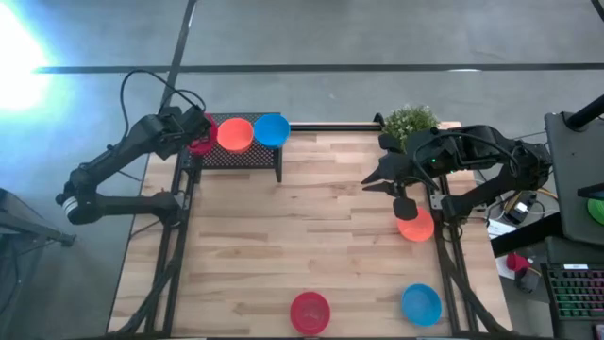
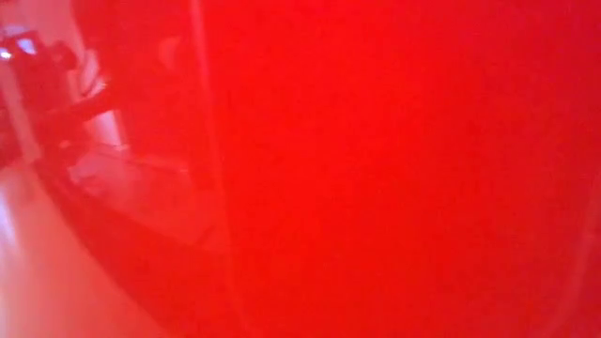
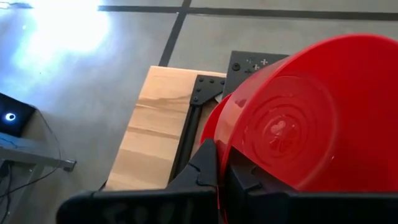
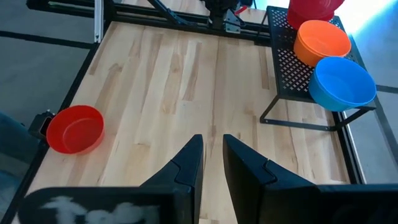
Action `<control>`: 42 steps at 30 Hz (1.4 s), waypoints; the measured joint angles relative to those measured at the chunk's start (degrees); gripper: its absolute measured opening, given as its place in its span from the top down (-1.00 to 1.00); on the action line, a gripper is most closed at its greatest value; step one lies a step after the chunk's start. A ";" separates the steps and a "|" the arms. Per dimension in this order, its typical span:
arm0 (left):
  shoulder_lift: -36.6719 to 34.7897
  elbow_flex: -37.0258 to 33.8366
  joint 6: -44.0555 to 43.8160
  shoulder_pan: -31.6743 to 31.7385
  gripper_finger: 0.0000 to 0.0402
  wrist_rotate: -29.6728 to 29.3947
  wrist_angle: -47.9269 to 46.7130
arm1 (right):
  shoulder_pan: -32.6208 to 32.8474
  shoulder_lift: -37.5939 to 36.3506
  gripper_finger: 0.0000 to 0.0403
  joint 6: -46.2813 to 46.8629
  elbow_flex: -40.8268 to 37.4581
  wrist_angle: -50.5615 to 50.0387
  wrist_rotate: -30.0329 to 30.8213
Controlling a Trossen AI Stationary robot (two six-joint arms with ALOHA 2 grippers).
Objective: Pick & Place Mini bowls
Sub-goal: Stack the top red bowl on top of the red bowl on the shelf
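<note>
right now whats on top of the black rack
An orange bowl and a blue bowl sit on the black rack. The left gripper holds a red bowl at its end, hiding what's beneath.

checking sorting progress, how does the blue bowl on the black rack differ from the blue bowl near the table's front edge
The blue bowl on the rack sits raised on the black rack, touching an orange bowl. The front blue bowl rests directly on the table, alone. Both are upright, alike in colour and size.

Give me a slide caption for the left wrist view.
Left gripper clamps the rim of a small red plastic bowl above the wooden table's corner.
</note>
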 joint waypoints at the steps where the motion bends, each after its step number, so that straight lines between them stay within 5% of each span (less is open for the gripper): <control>1: 0.00 -0.04 0.00 0.00 0.99 0.09 0.00 | 0.00 0.00 0.72 -0.28 0.00 0.00 0.14; 14: 0.00 -0.07 0.81 0.04 0.93 0.55 -0.01 | -0.02 -0.01 0.72 -0.19 0.01 0.04 2.74; 26: 0.02 0.80 1.29 0.04 0.62 2.21 -0.02 | -0.02 0.00 0.72 -0.01 0.01 0.11 2.78; 42: 0.00 4.02 8.78 0.04 0.61 1.93 0.02 | -0.02 0.00 0.72 1.47 0.01 0.14 4.23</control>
